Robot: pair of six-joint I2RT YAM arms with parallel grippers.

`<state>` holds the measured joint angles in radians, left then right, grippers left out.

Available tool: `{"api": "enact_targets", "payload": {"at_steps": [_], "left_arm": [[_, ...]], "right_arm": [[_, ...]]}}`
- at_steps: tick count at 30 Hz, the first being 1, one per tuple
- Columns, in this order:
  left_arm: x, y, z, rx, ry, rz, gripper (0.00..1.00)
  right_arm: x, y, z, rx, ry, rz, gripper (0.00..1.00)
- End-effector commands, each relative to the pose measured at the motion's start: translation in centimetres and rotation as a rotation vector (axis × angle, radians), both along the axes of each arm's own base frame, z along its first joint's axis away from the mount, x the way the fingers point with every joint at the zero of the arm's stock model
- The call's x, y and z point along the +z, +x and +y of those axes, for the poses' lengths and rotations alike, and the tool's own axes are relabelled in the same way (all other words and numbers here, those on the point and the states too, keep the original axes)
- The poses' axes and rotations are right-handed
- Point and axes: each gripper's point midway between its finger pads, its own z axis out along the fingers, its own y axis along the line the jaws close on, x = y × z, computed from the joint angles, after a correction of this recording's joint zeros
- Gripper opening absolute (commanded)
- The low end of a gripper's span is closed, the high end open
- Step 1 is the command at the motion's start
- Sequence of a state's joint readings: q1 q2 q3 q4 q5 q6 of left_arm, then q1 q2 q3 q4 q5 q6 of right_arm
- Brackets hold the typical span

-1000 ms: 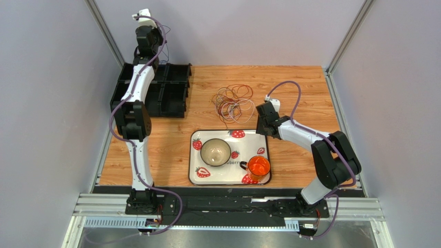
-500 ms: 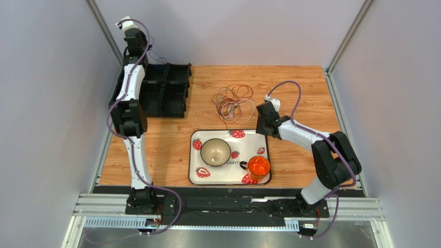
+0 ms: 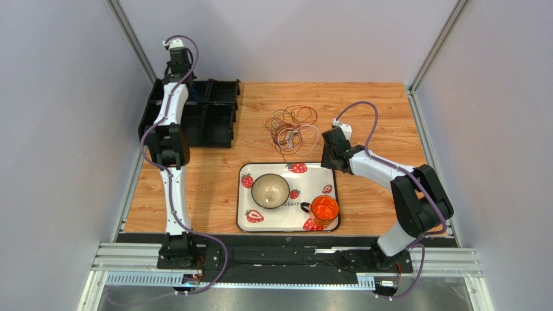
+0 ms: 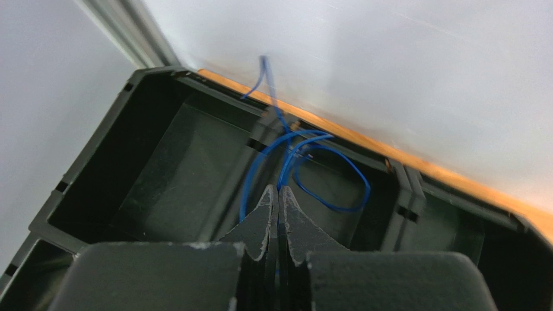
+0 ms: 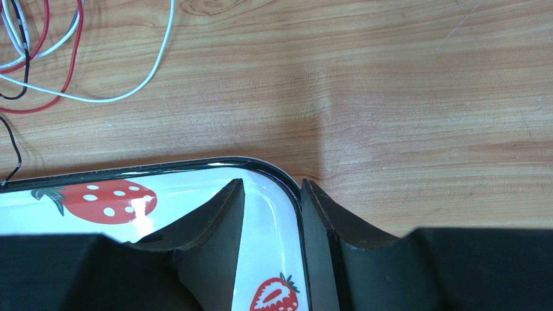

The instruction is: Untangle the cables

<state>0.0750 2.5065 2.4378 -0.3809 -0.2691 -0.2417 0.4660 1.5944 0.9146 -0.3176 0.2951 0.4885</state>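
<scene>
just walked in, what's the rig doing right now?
The left gripper is shut on a single blue cable and holds it over the black bins at the table's far left corner. The other cables lie in a tangled pile on the wooden table. The right gripper is open and holds nothing; its fingers sit on either side of the strawberry tray's corner rim, near the pile.

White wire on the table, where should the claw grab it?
Grab the white wire at its rounded outer bend, coming straight down from above with the right claw. That bend lies flat on the bare table and bulges out past the red wire, so the claw can probably close on it alone.
</scene>
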Motion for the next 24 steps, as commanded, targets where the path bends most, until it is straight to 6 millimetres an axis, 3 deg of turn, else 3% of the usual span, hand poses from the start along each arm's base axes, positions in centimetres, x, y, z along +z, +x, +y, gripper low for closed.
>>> {"api": "enact_targets", "payload": {"at_steps": [1,4,8,9,14,17,18,20,21,24], "left_arm": [[1.0,-0.4,-2.4,-0.064,0.174,0.054,0.00],[-0.6,-0.8,-2.3,-0.058,0.156,0.102,0.00],[-3.2,-1.0,-3.8,-0.132,0.107,0.179,0.00],[-5.1,-1.1,-3.7,-0.123,0.103,0.218,0.00],[-6.0,-1.9,-2.7,-0.090,0.082,0.246,0.08],[-3.0,-1.5,-3.1,-0.110,0.022,0.166,0.18],[-2.0,-1.2,-3.4,-0.111,0.005,0.135,0.42],[1.1,-1.2,-3.9,-0.117,-0.019,0.071,0.57],[2.3,-1.0,-4.1,-0.116,-0.037,0.037,0.77],[6.8,-1.4,-4.7,-0.119,-0.046,-0.047,0.89]], "right_arm": [[1.5,1.1,0.2,-0.002,0.021,-0.054,0.42],[1.4,1.0,0.1,-0.004,0.020,-0.051,0.42],[1.5,1.1,0.2,-0.003,0.021,-0.053,0.42],[1.5,1.1,0.2,-0.003,0.021,-0.053,0.42],[1.4,1.0,0.2,-0.001,0.020,-0.051,0.42],[1.4,1.0,0.1,-0.002,0.019,-0.050,0.42],[1.4,1.0,0.2,-0.002,0.019,-0.051,0.42],[1.4,1.0,0.1,-0.004,0.019,-0.052,0.42],[1.4,1.0,0.1,-0.004,0.020,-0.051,0.42],[1.5,1.1,0.1,-0.003,0.020,-0.053,0.42]]}}
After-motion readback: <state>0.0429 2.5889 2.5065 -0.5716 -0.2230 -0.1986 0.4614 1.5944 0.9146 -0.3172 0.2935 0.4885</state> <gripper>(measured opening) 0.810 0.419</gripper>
